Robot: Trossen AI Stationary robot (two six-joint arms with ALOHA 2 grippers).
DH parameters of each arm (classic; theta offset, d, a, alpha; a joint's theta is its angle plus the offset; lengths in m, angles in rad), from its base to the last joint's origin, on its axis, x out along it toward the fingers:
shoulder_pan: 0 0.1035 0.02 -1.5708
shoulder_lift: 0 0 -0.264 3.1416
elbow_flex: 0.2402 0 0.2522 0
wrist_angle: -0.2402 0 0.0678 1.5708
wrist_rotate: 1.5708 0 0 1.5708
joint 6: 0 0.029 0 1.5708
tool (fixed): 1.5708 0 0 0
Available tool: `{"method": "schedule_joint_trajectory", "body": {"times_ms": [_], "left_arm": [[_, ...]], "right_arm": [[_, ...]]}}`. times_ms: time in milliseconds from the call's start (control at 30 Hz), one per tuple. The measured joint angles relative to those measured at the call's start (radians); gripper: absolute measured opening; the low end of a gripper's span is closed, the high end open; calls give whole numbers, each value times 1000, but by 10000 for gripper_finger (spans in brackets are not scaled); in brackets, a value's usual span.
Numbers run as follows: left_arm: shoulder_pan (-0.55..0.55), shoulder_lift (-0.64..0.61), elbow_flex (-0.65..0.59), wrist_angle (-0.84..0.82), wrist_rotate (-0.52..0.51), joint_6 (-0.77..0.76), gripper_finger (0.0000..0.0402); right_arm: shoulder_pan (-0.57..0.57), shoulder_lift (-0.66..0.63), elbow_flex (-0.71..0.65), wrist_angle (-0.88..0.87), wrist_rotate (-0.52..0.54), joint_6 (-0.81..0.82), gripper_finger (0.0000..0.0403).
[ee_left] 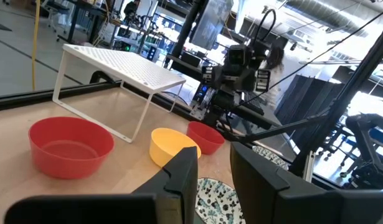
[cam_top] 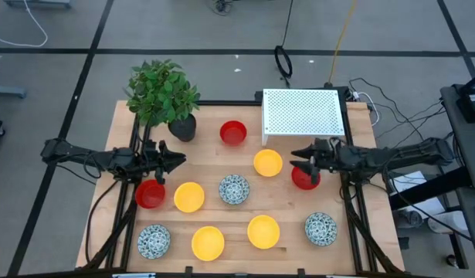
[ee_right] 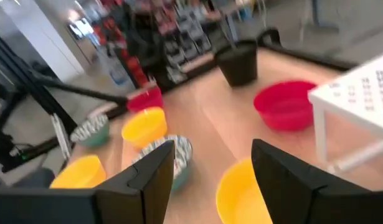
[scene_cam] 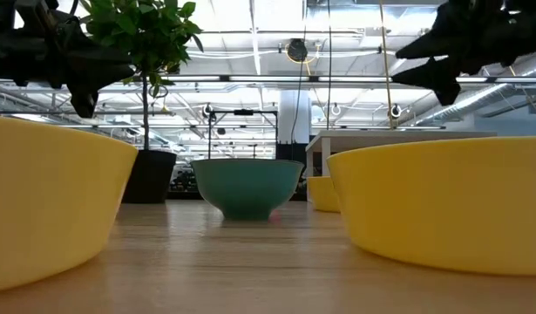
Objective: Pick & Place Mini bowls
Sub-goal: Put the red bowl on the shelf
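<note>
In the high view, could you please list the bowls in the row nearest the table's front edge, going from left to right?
Speckled bowl → yellow bowl → second yellow bowl → second speckled bowl.

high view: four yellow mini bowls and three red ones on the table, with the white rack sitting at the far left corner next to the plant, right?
One thing is off. The white rack stands at the far right corner, not the left, apart from the plant, which holds the far left. The high view shows this. The count holds: four yellow bowls and three red ones.
</note>
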Motion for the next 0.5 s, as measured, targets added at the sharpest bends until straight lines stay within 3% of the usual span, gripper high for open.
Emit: {"method": "schedule_joint_trajectory", "body": {"times_ms": [233,367,500], "left_arm": [[0,0,0,0,0,-1,97],[0,0,0,0,0,0,97],[0,0,0,0,0,0,97]], "right_arm": [[0,140,233,-427,-22,29,201],[0,235,358,-602,-112,14,201],[4,310,391,-687,-233,1,201]]}}
